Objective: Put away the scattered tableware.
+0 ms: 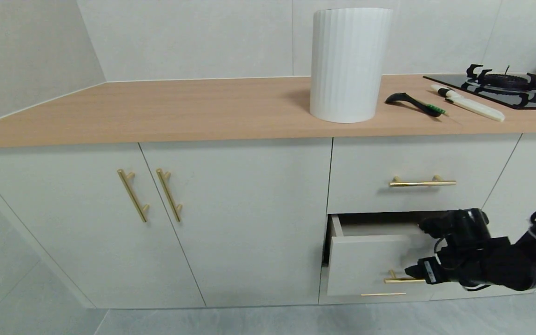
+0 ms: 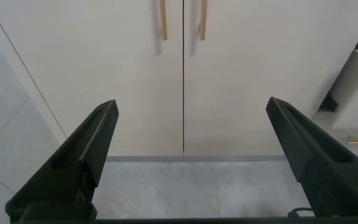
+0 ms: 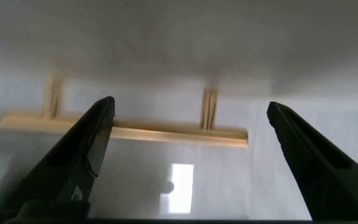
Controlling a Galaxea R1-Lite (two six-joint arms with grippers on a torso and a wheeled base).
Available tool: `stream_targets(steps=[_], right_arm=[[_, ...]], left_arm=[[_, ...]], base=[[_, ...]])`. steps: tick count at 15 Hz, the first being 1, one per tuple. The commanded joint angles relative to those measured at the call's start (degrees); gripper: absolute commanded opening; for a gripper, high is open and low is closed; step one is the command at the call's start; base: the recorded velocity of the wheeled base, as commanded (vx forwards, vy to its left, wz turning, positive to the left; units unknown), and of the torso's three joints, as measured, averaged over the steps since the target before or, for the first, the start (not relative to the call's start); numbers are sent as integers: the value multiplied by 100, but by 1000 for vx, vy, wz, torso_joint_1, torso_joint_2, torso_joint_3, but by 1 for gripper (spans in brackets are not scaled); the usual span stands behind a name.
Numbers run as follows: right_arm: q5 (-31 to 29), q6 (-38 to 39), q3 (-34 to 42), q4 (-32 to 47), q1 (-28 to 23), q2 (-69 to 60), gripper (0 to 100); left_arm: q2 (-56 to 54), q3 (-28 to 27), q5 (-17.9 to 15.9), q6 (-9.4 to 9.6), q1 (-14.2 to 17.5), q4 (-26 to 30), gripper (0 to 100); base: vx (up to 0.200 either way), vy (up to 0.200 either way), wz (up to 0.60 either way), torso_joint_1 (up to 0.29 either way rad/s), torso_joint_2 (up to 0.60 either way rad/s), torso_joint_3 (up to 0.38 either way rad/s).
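Observation:
On the wooden counter (image 1: 179, 109) lie a black-handled utensil (image 1: 412, 103) and a white knife (image 1: 470, 105), both just left of the stove. Below them the lower drawer (image 1: 365, 263) stands partly pulled out. My right gripper (image 1: 419, 260) is open right in front of that drawer, close to its gold handle (image 1: 403, 279). In the right wrist view the handle (image 3: 123, 130) runs across just beyond the right gripper (image 3: 190, 106), nothing gripped. My left gripper (image 2: 191, 104) is open and empty, held low before the double cabinet doors (image 2: 183, 74).
A tall white ribbed canister (image 1: 348, 65) stands on the counter left of the utensils. A black gas stove (image 1: 505, 86) is at the far right. The upper drawer (image 1: 417, 172) is closed. Grey floor tiles (image 2: 191, 186) lie below the cabinets.

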Motion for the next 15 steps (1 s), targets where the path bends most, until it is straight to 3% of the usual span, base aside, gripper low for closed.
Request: stream_targets(steps=[1,4,8,15], right_arm=[[462,10,-407,1946,142,-2412,100],[453,19,-591,2482,291,-3071,100],[462,71,-600,2359,449,-2842,100],[93,467,-503,935,493,-1410,100]], left_arm=[[5,1,0,-2,0,1,100],[5,1,8,-2,0,1,100],[5,1,8,-2,0,1,100],[5,1,8,-2,0,1,100]], base=[[0,0,0,0,0,0],[0,0,0,0,0,0],[0,0,0,0,0,0],[0,0,0,0,0,0]])
